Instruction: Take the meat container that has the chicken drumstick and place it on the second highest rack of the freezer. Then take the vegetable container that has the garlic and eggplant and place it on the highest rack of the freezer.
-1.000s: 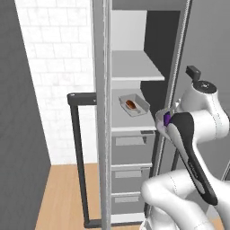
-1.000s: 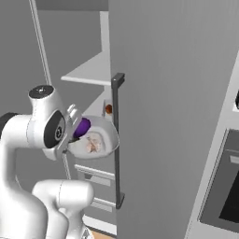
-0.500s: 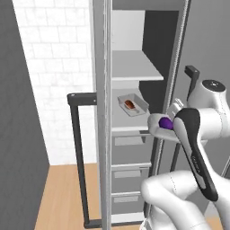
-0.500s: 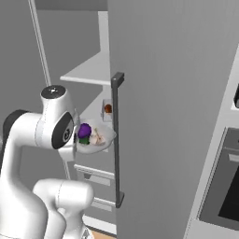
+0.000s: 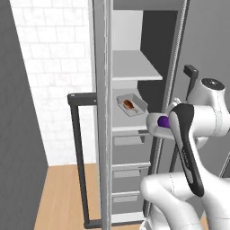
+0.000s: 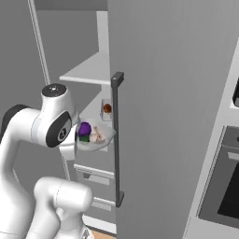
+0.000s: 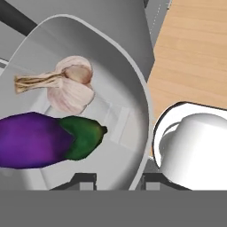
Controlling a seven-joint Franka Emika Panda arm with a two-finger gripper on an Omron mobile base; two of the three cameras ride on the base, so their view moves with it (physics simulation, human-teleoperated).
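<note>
Now, far left in the left base view, the open door's bar handle (image 5: 76, 152) stands out over the wood floor (image 5: 63, 193), with white brick wall (image 5: 49, 67) behind it and free space between handle and cabinet edge. Next comes the freezer (image 5: 102, 112), its front post running top to bottom; inside, the highest rack (image 5: 132, 72) lies bare, plenty of headroom above it. One shelf down sits the meat container (image 5: 133, 104), tilted a little to the shelf's line, near the front lip, drumstick (image 5: 129, 104) inside. Just right of that, outside the shelf edge, the bowl (image 6: 95, 137) hangs in the air at roughly that lower shelf's height, eggplant (image 6: 84, 130) and garlic (image 6: 97, 137) in it, close beside the second dark handle (image 6: 116, 140). In the hand view the gripper (image 7: 117, 179) has its fingers pinched on the bowl's near rim, one tip inside, one outside; eggplant left, garlic above it, floor showing past the rim on the right.
</note>
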